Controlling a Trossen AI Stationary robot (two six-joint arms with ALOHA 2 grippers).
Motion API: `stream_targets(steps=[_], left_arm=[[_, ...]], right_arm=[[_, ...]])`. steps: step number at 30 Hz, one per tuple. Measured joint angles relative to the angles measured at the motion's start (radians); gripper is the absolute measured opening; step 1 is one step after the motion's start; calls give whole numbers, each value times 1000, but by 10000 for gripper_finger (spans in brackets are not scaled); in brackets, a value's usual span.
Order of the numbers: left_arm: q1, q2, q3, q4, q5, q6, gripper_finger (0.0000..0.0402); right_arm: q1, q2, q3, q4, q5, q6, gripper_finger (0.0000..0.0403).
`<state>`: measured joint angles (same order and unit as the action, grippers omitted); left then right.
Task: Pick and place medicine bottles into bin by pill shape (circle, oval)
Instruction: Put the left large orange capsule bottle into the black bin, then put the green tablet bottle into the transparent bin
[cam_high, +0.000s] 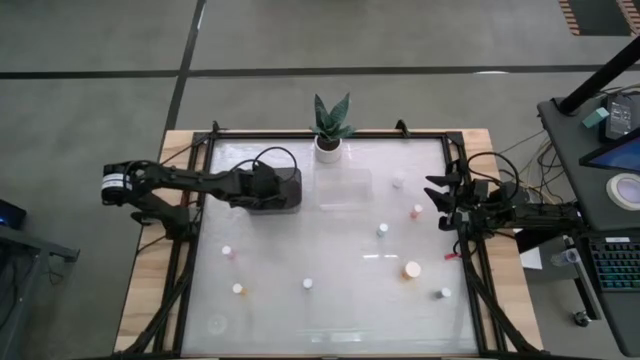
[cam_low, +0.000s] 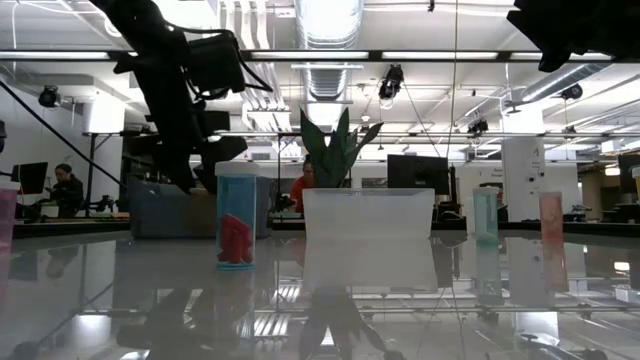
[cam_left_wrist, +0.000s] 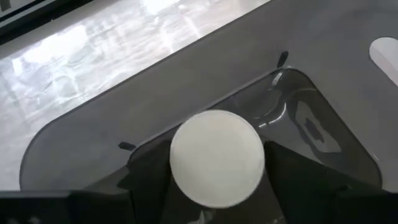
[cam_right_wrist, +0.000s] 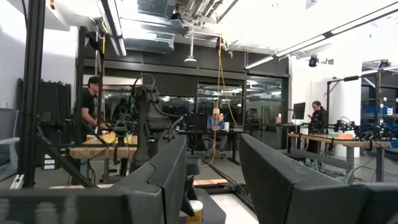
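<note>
White-capped bottle (cam_left_wrist: 217, 158) pinched betw. left gripper (cam_left_wrist: 214, 186) fingers, hanging over dark bin (cam_high: 277, 190) at table's (cam_high: 330, 310) back-left. Other bottles (cam_high: 413, 269) scattered across front & right of table, apart from ea. other. Right gripper (cam_high: 440, 203) parked at right edge, fingers spread, holding nothing.

Potted plant (cam_high: 332, 127) behind clear bin (cam_high: 345, 189); dark bin (cam_high: 277, 191) to its left.

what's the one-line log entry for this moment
left gripper: shut on white-capped bottle, over dark bin | right gripper: open, waiting at table's right edge | other bottles: scattered on table
</note>
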<state>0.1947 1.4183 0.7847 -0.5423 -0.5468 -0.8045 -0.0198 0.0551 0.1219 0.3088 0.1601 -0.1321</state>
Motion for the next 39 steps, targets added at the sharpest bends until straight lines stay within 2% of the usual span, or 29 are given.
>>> stream_targets(steps=[9,20,28,30,35,39], left_arm=[[0,-51,25,2,7,79,263],[-30,-209,64,57,13,230,263],[-156,-237,60,360,30,593,263],[-194,-230,60,447,70,708,263],[-265,-216,58,615,247,920,263],[-293,-213,28,724,303,1040,263]], right_arm=[[0,0,0,-9,0,1,141],[0,0,0,-36,0,85,141],[0,0,0,-118,-1,219,141],[0,0,0,-166,-1,279,141],[1,0,0,-231,-3,441,141],[1,0,0,-217,-10,495,141]])
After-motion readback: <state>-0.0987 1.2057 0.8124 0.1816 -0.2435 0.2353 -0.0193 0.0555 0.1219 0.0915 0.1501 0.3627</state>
